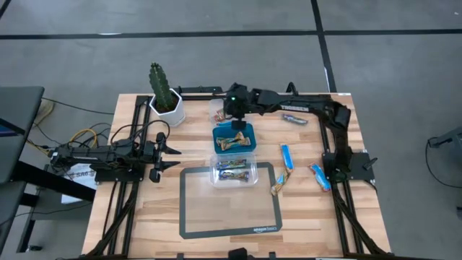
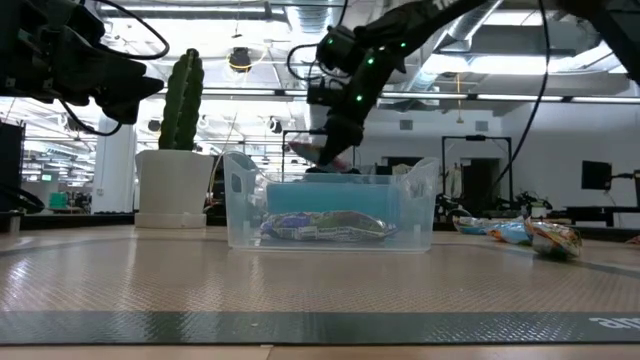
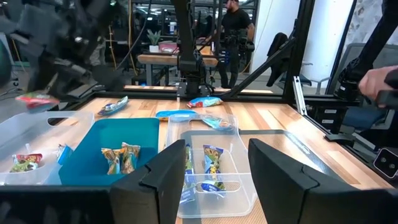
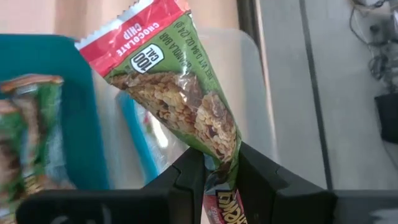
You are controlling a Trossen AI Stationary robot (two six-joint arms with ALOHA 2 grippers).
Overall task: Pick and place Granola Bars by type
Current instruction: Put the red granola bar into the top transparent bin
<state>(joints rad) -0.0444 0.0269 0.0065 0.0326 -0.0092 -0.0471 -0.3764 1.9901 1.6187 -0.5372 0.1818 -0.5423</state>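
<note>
We see our right hand [image 4: 219, 167] pinching a red-and-green granola bar [image 4: 171, 87] by one end, its length running out past the fingers, over the far clear tub [image 1: 218, 110]. Our left hand [image 1: 164, 155], spread and empty, waits left of the tubs. The near clear tub [image 1: 234, 171] holds mixed bars, the blue tub [image 1: 234, 137] brown-gold ones; blue bars [image 1: 287, 157] lie loose on the tabletop [image 1: 361, 217]

Even overhead light, blurred wrist close-up.
</note>
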